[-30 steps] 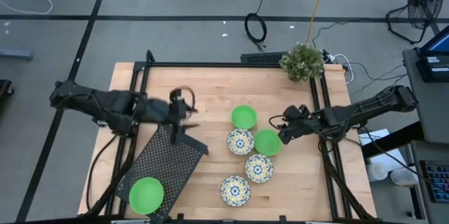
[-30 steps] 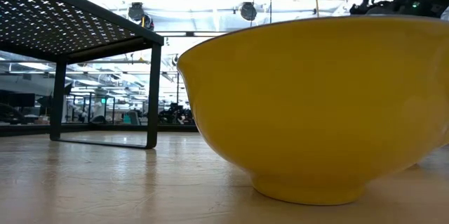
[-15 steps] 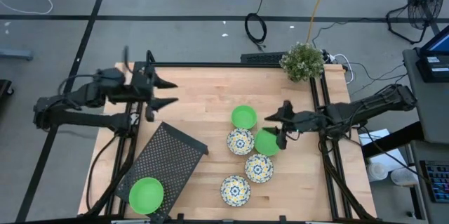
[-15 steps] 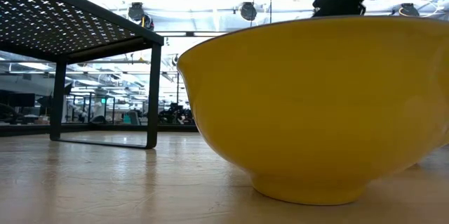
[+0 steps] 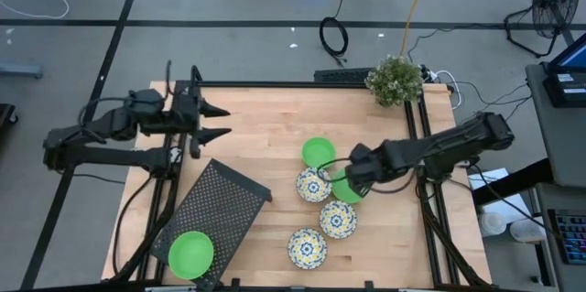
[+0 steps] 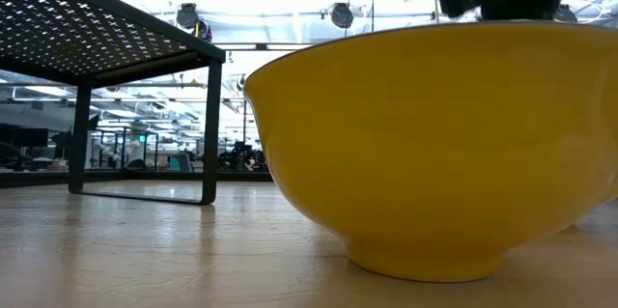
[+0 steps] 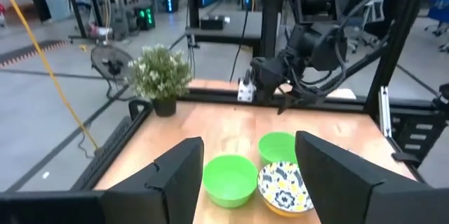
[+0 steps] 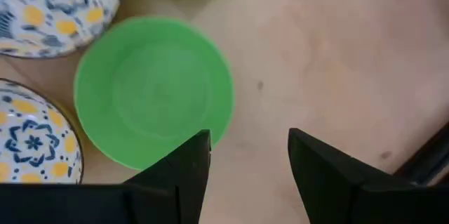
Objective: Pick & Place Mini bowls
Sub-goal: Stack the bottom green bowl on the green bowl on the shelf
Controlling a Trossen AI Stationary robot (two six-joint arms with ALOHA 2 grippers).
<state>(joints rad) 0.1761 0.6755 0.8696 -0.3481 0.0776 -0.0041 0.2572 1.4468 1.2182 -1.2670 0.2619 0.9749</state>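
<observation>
While open, right hand (image 5: 352, 175) hovers over green bowl's (image 8: 151, 90) rim.

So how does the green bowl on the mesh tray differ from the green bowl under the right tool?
The green bowl on the tray sits raised on the black mesh tray, alone, far from both tools. The green bowl under the right tool rests on the wooden table, beside patterned bowls, with the open right tool above it. Both are plain, upright and empty.
</observation>
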